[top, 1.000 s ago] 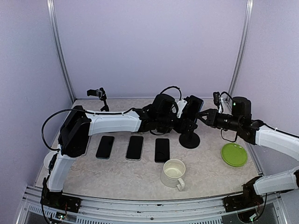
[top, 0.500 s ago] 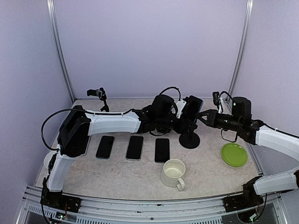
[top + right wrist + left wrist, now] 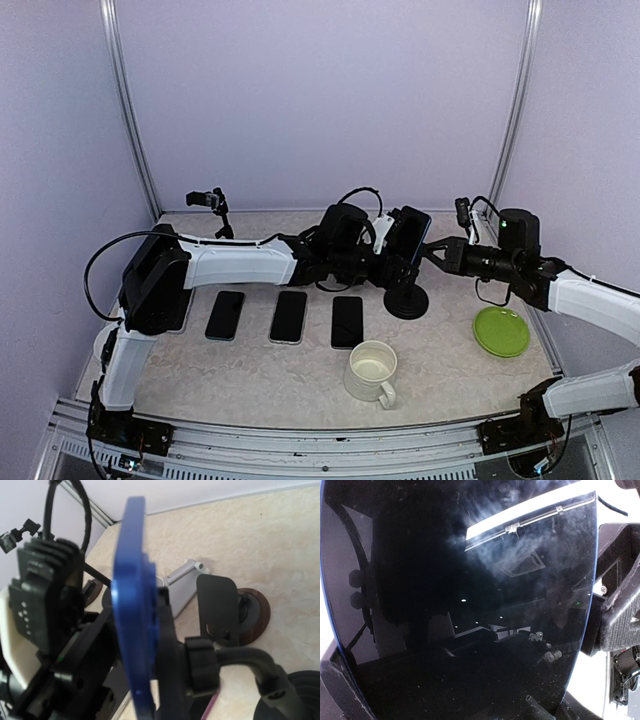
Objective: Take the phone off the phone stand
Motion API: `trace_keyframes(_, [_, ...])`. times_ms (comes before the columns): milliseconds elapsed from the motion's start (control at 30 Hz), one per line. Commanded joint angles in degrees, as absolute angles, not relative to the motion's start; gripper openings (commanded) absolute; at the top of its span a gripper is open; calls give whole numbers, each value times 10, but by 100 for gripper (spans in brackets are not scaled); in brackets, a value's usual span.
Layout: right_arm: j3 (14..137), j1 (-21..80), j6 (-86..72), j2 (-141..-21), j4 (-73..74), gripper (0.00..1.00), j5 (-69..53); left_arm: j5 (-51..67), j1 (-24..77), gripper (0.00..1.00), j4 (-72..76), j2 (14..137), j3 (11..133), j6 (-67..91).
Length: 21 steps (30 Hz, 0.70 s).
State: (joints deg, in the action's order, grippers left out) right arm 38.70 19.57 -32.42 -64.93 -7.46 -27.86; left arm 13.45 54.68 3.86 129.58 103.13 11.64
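The phone, dark-screened with a blue edge, stands upright in the black phone stand at the table's middle right. My left gripper reaches in from the left and is shut on the phone's sides. In the left wrist view the screen fills the frame, with one finger against its right edge. My right gripper is just right of the stand's holder, and I cannot tell if it is open or shut. The right wrist view shows the phone edge-on against the holder.
Three dark phones lie flat in a row in front of the left arm. A cream mug stands near the front. A green plate is at the right. A silver stand and a brown-based stand are behind.
My left gripper and the phone have shifted slightly to the left. The right arm has barely moved.
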Motion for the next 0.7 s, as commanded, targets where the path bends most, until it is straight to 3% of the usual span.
trace_keyframes(0, [380, 167, -322, -629, -29, 0, -262, 44, 460, 32, 24, 1267, 1017, 166])
trace_keyframes(667, [381, 167, -332, -664, -67, 0, -259, 227, 560, 34, 56, 1242, 1044, 96])
